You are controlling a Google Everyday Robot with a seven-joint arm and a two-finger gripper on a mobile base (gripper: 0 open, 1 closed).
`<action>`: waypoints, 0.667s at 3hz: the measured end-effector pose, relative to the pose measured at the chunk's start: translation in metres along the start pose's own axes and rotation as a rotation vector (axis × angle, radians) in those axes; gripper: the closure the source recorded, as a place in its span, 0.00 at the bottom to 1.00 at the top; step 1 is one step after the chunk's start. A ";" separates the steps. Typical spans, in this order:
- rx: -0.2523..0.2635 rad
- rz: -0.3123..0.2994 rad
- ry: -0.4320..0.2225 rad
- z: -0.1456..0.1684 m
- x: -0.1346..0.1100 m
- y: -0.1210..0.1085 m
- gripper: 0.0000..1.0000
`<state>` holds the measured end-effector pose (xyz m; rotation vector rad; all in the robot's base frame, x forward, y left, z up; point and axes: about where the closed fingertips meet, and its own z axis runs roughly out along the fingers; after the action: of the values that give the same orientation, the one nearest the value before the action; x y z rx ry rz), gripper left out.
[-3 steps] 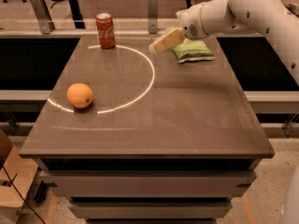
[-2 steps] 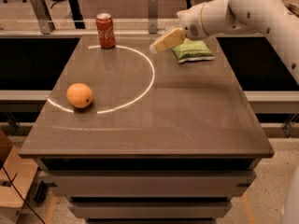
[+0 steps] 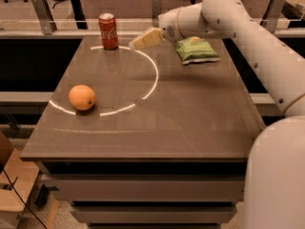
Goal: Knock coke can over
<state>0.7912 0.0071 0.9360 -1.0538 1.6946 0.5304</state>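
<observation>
The red coke can (image 3: pixel 108 31) stands upright at the far left of the brown table (image 3: pixel 190 118). My gripper (image 3: pixel 138 42) hangs well above the tabletop, a short way to the right of the can and apart from it. Its cream-coloured fingers (image 3: pixel 147 37) point left toward the can. The white arm reaches in from the right side of the view.
An orange (image 3: pixel 82 97) lies near the table's left edge. A green chip bag (image 3: pixel 196 50) lies at the far right, partly behind my arm. A bright ring of light curves across the tabletop. A cardboard box (image 3: pixel 12 185) sits on the floor at lower left.
My gripper has moved left, away from the green bag and closer to the can. The can, the orange and the bag have not moved.
</observation>
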 end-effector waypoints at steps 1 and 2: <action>-0.040 0.020 -0.084 0.079 -0.028 -0.009 0.00; -0.041 0.020 -0.084 0.080 -0.028 -0.009 0.00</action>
<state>0.8435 0.0735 0.9325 -1.0304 1.6281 0.6159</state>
